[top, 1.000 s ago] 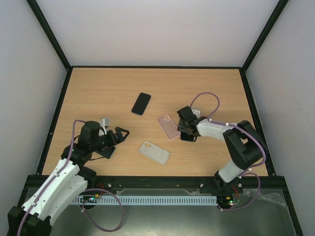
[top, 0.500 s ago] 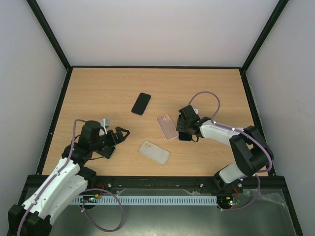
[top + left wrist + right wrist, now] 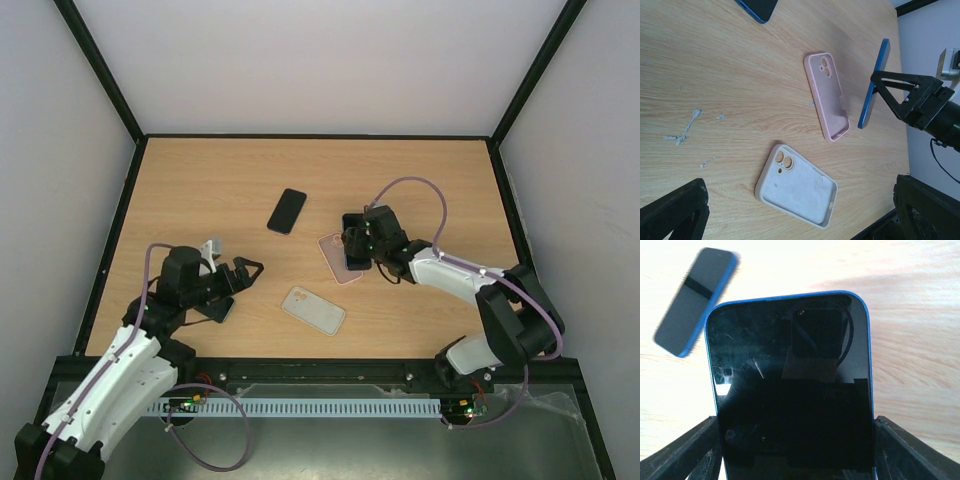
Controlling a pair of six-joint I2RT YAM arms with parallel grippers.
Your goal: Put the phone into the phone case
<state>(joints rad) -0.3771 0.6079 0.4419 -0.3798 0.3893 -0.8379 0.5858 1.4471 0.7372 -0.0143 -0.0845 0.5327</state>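
Note:
My right gripper [image 3: 357,243] is shut on a blue-edged phone [image 3: 790,390] with a black screen and holds it above the pink phone case [image 3: 334,261]. In the left wrist view the phone [image 3: 873,85] shows edge-on beside the pink case [image 3: 827,95]. A beige phone case [image 3: 313,310] lies open side up near the front; it also shows in the left wrist view [image 3: 797,185]. A second blue phone [image 3: 287,210] lies farther back. My left gripper [image 3: 240,280] is open and empty, left of the beige case.
The second phone also shows at top left in the right wrist view [image 3: 695,327]. White scuff marks [image 3: 687,130] lie on the wooden table [image 3: 200,190]. Black frame rails [image 3: 320,136] border the table.
My right gripper has moved left and back with the phone, from right of the pink case to over it. The left arm has not moved.

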